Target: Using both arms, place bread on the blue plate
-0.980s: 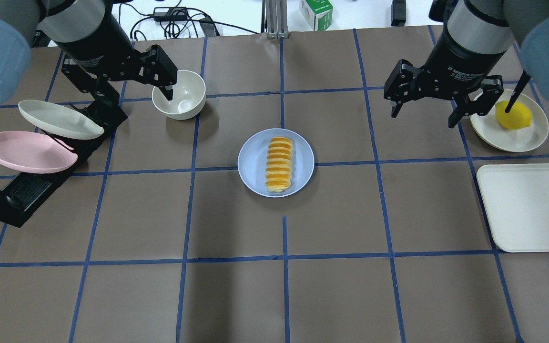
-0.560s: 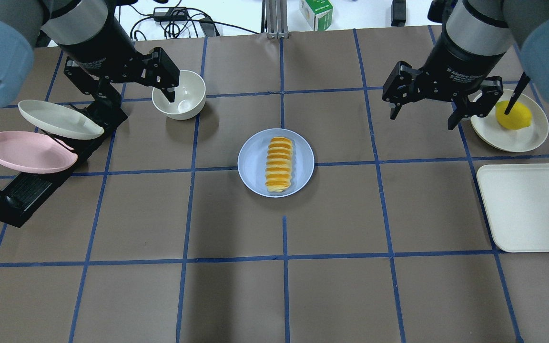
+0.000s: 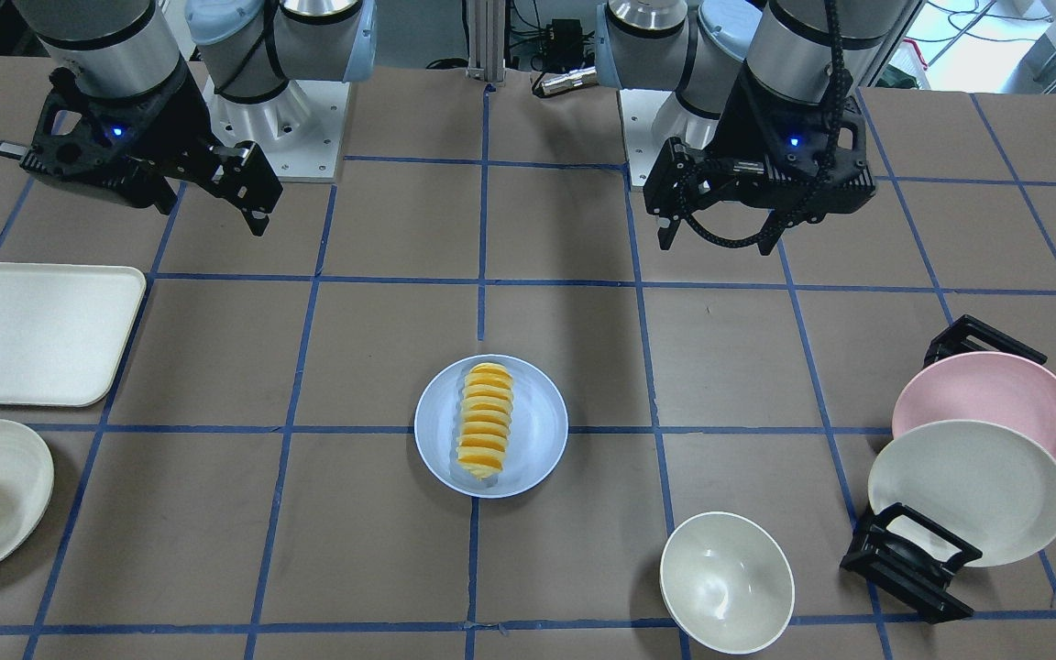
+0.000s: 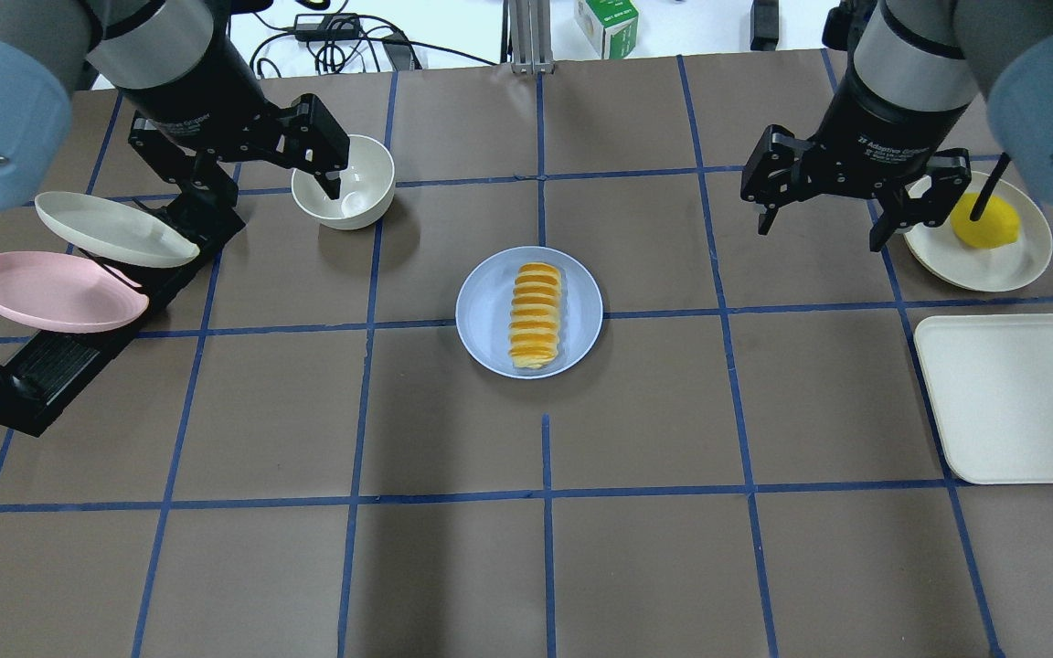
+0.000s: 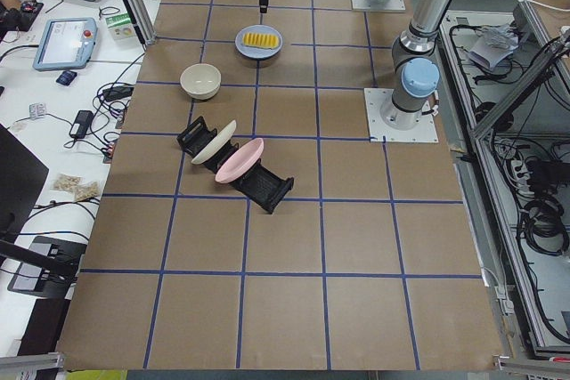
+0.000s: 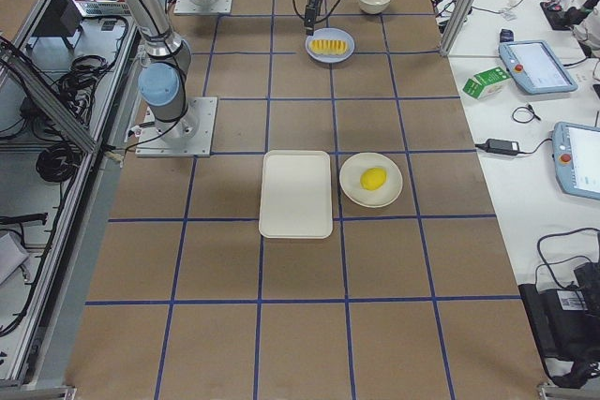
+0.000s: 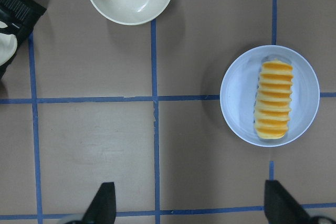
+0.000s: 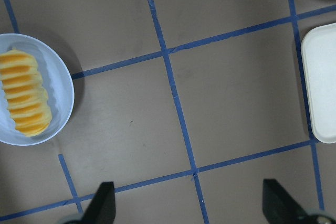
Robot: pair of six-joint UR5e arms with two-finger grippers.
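The bread (image 4: 536, 315) lies lengthwise on the blue plate (image 4: 483, 320) at the table's middle. It also shows in the front view (image 3: 485, 420), the left wrist view (image 7: 274, 99) and the right wrist view (image 8: 23, 98). My left gripper (image 4: 271, 187) is open and empty, raised at the far left beside a white bowl (image 4: 344, 181). My right gripper (image 4: 821, 233) is open and empty, raised at the far right. Both are well away from the plate. The wrist views show the left gripper (image 7: 191, 205) and the right gripper (image 8: 190, 205) with jaws wide apart and nothing between them.
A black rack (image 4: 42, 366) at the left holds a pink plate (image 4: 56, 292) and a cream plate (image 4: 115, 228). A yellow lemon (image 4: 983, 221) sits on a cream plate (image 4: 1011, 270) at the far right. A white tray (image 4: 1020, 397) lies at the right edge.
Both open grippers have drifted slightly to the right in the overhead view. The bread and the blue plate have not moved.
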